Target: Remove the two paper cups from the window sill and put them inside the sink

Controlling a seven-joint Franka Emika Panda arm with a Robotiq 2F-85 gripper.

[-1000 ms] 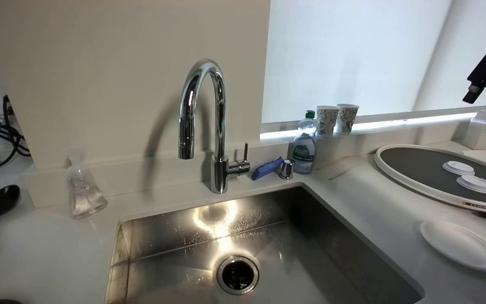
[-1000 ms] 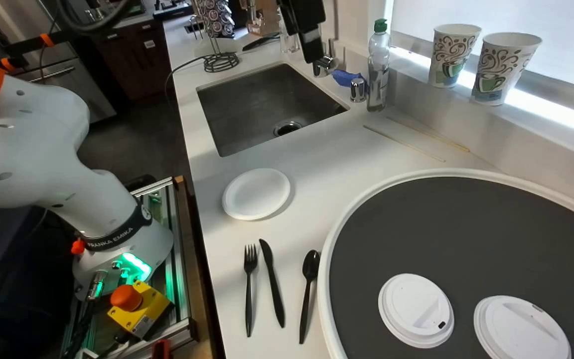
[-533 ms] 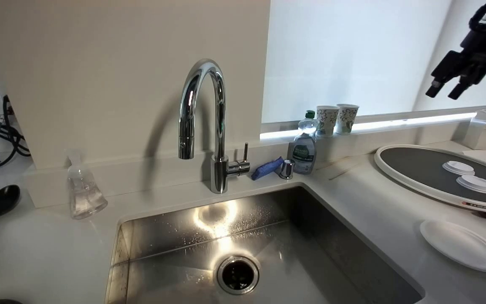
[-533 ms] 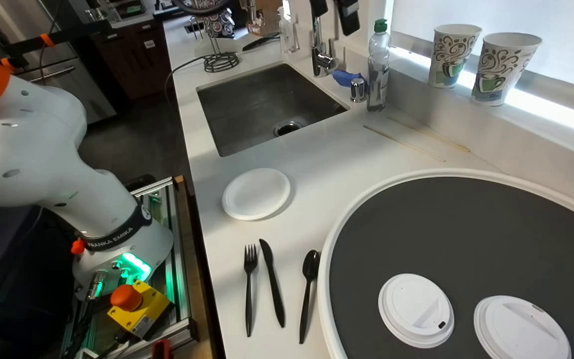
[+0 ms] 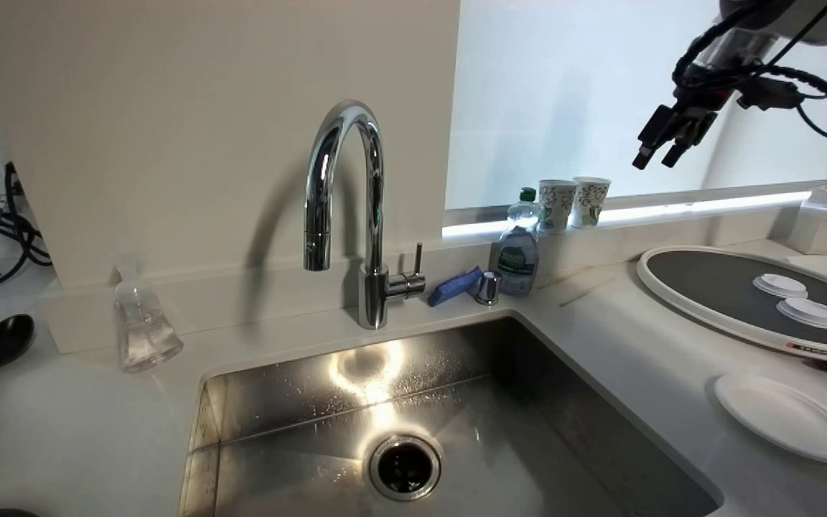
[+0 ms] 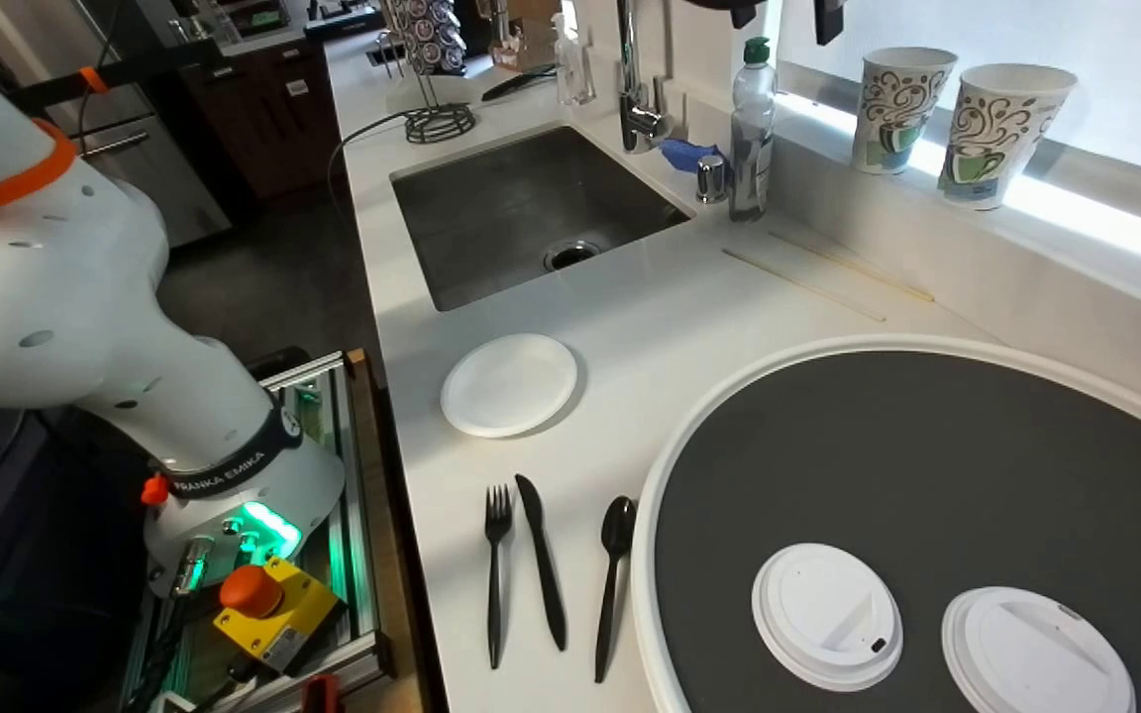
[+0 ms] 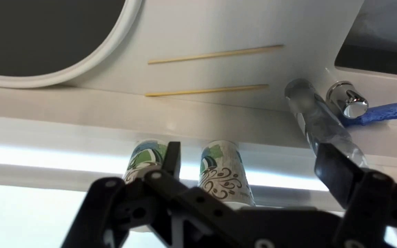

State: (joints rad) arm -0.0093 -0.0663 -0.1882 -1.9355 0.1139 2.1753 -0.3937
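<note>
Claw: Released; fingers spread wide, nothing held. I take the spread as meant for straddling one cup, and the height, seemingly above the rims, for clearing both.
Paper cup A: Below the claw, upright, untouched. The wrist view shows it between the fingers, so I judge it the first target. Its tapered paper wall should need only a light squeeze.
Paper cup B: Below the claw, upright, beside paper cup A with a gap. One finger partly hides it in the wrist view; a straight descent may knock it.
Window sill: Below the claw; carries both cups. The ledge is narrow, so a push could tip one off.
Soap bottle: Below the claw, toward the opposite finger, standing on the surface. It likely limits finger room beside paper cup A.
Sink: Lower than the claw and well apart; neither cup is in it.
Tap: Farther from the claw than the soap bottle, at the sink's edge. My carry should probably skirt it.
</note>
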